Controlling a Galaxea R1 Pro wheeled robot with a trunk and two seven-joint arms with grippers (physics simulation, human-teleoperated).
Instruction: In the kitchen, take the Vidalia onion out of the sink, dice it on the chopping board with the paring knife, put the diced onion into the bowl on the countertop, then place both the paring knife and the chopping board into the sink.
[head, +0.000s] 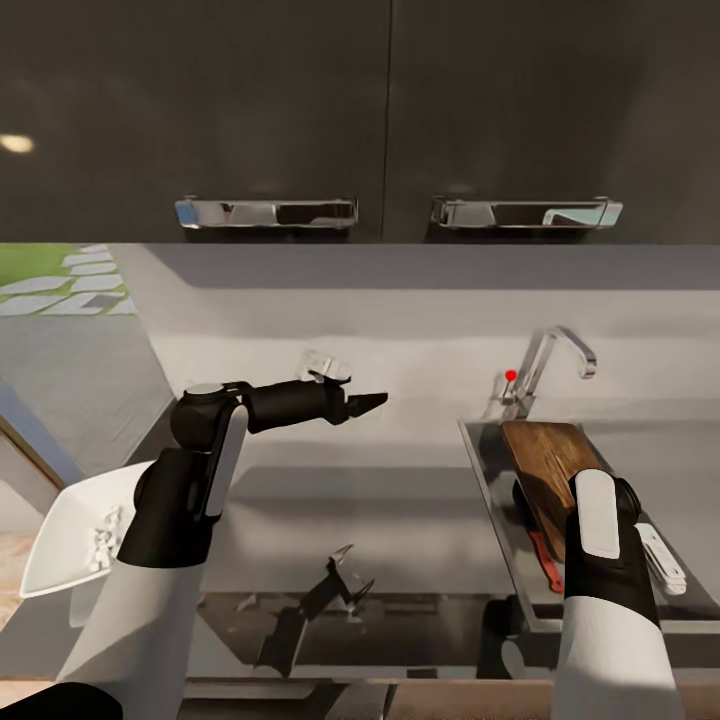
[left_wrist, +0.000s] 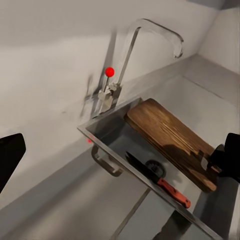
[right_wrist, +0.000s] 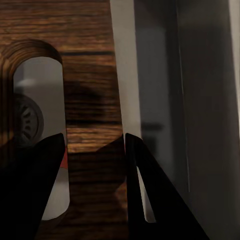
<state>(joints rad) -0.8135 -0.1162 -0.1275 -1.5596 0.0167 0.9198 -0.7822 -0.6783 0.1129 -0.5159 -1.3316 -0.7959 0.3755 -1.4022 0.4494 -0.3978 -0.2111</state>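
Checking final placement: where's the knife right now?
The knife lies in the sink, by the drain and beside the board tilted in the basin; in the head view it is at right, below the tap.

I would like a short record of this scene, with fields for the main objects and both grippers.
sink: grey basin at the right of the countertop, tap behind it
chopping board: in the sink, tilted, one end resting up on the far rim
paring knife: on the sink floor beside the board, red handle toward the robot
bowl: white, at the far left, small pale pieces inside
right gripper: open, fingers either side of the board's edge by the slot handle
left gripper: raised above the countertop, holding nothing; open or shut cannot be told
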